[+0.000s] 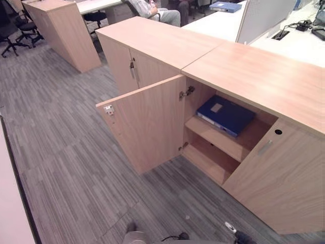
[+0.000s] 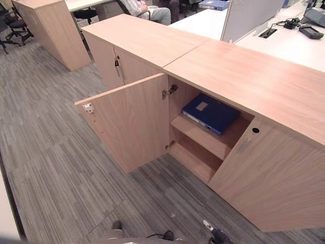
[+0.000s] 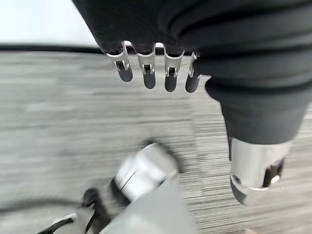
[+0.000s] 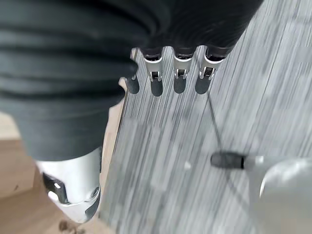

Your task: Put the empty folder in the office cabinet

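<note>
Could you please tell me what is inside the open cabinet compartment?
A blue folder lies flat on the upper shelf of the cabinet. The lower shelf looks bare, though its right part is hidden behind the closed door.

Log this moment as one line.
blue folder: flat on upper cabinet shelf | cabinet door: open | left hand: open, empty | right hand: open, empty

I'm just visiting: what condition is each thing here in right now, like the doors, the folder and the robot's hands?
Cabinet left door: swung open.
Cabinet right door: closed.
Neighbouring cabinet doors: closed.
Blue folder: lying flat on the upper shelf.
Left hand: open, holding nothing.
Right hand: open, holding nothing.
</note>
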{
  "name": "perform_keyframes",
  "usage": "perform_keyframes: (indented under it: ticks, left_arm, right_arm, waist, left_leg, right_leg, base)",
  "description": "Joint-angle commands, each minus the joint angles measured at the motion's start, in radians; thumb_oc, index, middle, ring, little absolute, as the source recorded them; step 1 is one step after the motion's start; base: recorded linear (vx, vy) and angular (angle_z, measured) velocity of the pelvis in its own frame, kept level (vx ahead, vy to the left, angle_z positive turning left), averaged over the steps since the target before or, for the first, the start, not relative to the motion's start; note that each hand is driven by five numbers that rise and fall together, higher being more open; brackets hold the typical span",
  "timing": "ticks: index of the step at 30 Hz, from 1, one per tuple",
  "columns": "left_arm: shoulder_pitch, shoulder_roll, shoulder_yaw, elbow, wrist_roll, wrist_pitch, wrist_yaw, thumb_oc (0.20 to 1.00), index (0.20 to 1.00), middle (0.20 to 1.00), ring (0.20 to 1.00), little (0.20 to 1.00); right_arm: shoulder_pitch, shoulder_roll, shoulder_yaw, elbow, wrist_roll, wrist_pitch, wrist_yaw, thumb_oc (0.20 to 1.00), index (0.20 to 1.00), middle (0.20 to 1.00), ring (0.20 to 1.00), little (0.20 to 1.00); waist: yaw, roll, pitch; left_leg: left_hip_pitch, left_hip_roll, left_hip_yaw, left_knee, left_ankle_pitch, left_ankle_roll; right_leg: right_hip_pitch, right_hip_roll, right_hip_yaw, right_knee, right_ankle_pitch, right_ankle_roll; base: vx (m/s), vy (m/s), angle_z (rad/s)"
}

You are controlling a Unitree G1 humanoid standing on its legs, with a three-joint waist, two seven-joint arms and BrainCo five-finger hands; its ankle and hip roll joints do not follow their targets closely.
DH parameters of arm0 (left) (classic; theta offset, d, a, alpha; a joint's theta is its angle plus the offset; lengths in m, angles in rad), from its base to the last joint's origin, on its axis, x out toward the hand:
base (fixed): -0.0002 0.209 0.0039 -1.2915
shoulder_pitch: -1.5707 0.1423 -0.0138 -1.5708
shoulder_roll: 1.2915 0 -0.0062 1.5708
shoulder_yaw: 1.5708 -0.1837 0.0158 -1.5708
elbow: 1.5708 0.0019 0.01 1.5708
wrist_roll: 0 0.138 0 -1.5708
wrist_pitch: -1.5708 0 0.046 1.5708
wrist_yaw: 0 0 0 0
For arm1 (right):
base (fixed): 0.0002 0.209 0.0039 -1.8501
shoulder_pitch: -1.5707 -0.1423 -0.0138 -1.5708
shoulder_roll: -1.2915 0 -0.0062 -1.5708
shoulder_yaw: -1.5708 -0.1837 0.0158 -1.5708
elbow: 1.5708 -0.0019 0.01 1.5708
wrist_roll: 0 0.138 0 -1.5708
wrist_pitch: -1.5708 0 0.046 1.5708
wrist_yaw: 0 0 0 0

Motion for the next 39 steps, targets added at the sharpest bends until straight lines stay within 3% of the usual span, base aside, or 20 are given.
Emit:
perform_keyframes:
  ticks: [1, 3, 5, 7, 10, 11, 15, 22, 23, 33, 39]
  left_arm:
    - [-0.014, 0.064, 0.002, 0.009, -0.055, -0.029, 0.006, 1.000, 1.000, 1.000, 1.000, 1.000]
    - [-0.001, 0.066, 0.017, 0.016, -0.070, -0.028, 0.007, 1.000, 1.000, 1.000, 1.000, 1.000]
    - [0.016, 0.074, 0.034, 0.031, -0.059, -0.027, -0.004, 1.000, 1.000, 1.000, 1.000, 1.000]
    - [0.016, 0.079, 0.038, 0.033, -0.050, -0.028, -0.008, 1.000, 1.000, 1.000, 1.000, 1.000]
    - [-0.002, 0.100, 0.021, 0.022, -0.008, -0.037, -0.013, 1.000, 1.000, 1.000, 1.000, 1.000]
    - [-0.003, 0.100, 0.020, 0.022, -0.007, -0.037, -0.013, 1.000, 1.000, 1.000, 1.000, 1.000]
    - [-0.040, 0.138, -0.024, -0.030, 0.047, -0.056, -0.004, 1.000, 1.000, 1.000, 1.000, 1.000]
    - [-0.130, 0.204, -0.110, -0.255, 0.094, -0.103, 0.031, 1.000, 1.000, 1.000, 1.000, 1.000]
    - [-0.153, 0.231, -0.147, -0.337, 0.124, -0.110, 0.032, 1.000, 1.000, 1.000, 1.000, 1.000]
    - [-0.222, 0.280, -0.231, -0.406, 0.285, -0.102, 0.050, 1.000, 1.000, 1.000, 1.000, 1.000]
    - [-0.260, 0.297, -0.257, -0.454, 0.327, -0.094, 0.054, 1.000, 1.000, 1.000, 1.000, 1.000]
  right_arm:
    - [0.003, -0.031, -0.044, 0.034, 0.040, -0.015, -0.003, 1.000, 1.000, 1.000, 1.000, 1.000]
    - [0.004, -0.054, -0.064, 0.047, 0.023, -0.010, -0.002, 1.000, 1.000, 1.000, 1.000, 1.000]
    - [0.014, -0.070, -0.105, 0.058, 0.019, 0.002, 0.008, 1.000, 1.000, 1.000, 1.000, 1.000]
    - [0.013, -0.079, -0.130, 0.064, 0.022, 0.003, 0.008, 1.000, 1.000, 1.000, 1.000, 1.000]
    - [0.014, -0.080, -0.149, 0.070, 0.008, 0.009, 0.018, 1.000, 1.000, 1.000, 1.000, 1.000]
    - [0.014, -0.079, -0.149, 0.070, 0.008, 0.009, 0.018, 1.000, 1.000, 1.000, 1.000, 1.000]
    - [0.011, -0.074, -0.156, 0.068, 0.007, 0.005, 0.026, 1.000, 1.000, 1.000, 1.000, 1.000]
    - [0.017, -0.084, -0.169, 0.067, -0.023, 0.001, 0.026, 1.000, 1.000, 1.000, 1.000, 1.000]
    - [0.012, -0.088, -0.164, 0.067, -0.048, 0.004, 0.027, 1.000, 1.000, 1.000, 1.000, 1.000]
    - [0.017, -0.095, -0.163, 0.067, -0.092, 0.016, 0.036, 1.000, 1.000, 1.000, 1.000, 1.000]
    - [0.025, -0.098, -0.164, 0.060, -0.107, 0.024, 0.041, 1.000, 1.000, 1.000, 1.000, 1.000]
  waist:
    - [0.016, 0.024, -0.013]
    - [0.018, 0.058, -0.025]
    - [0.010, 0.092, -0.055]
    - [0.009, 0.103, -0.060]
    - [0.013, 0.108, -0.077]
    - [0.014, 0.107, -0.078]
    - [0.014, 0.101, -0.088]
    - [0.004, 0.096, -0.094]
    - [-0.002, 0.094, -0.086]
    - [-0.024, 0.072, -0.090]
    - [-0.035, 0.056, -0.098]
  left_leg:
    - [0.022, -0.019, 0.006, 0.022, 0.045, 0.077]
    - [0.035, -0.010, -0.044, 0.007, 0.085, 0.051]
    - [0.070, -0.036, -0.030, -0.009, 0.010, 0.037]
    - [0.083, -0.058, -0.018, -0.009, -0.034, 0.044]
    - [0.104, -0.124, -0.016, -0.009, -0.105, 0.077]
    - [0.104, -0.126, -0.015, -0.009, -0.105, 0.079]
    - [0.114, -0.202, -0.009, -0.009, -0.158, 0.128]
    - [0.132, -0.308, -0.005, -0.009, -0.209, 0.191]
    - [0.140, -0.330, 0.002, -0.009, -0.218, 0.207]
    - [0.150, -0.363, 0.025, -0.009, -0.232, 0.233]
    - [0.154, -0.374, 0.035, -0.009, -0.241, 0.241]
  right_leg:
    - [0.040, -0.117, 0.100, 0.013, -0.047, 0.158]
    - [0.054, -0.117, 0.111, 0.010, -0.046, 0.167]
    - [0.079, -0.141, 0.097, 0.005, -0.032, 0.189]
    - [0.081, -0.171, 0.091, 0.013, -0.018, 0.204]
    - [0.075, -0.248, 0.085, 0.028, 0.023, 0.243]
    - [0.075, -0.250, 0.086, 0.028, 0.023, 0.244]
    - [0.056, -0.334, 0.082, 0.058, 0.066, 0.289]
    - [0.046, -0.440, 0.069, 0.079, 0.146, 0.346]
    - [0.034, -0.458, 0.076, 0.092, 0.191, 0.354]
    - [0.031, -0.482, 0.075, 0.081, 0.313, 0.357]
    - [0.030, -0.491, 0.072, 0.070, 0.354, 0.357]
  base:
    - [0.12, 0.191, -0.20]
    - [0.12, 0.271, -0.33]
    - [0.15, 0.404, -0.30]
    - [0.08, 0.373, 0.19]
    - [0.05, 0.326, 0.17]
    - [0.05, 0.342, 0.05]
    - [0.02, 0.304, 0.10]
    - [0.02, 0.275, 0.00]
    - [0.00, 0.232, 0.04]
    - [0.01, 0.087, -0.13]
    - [0.01, 0.032, -0.06]
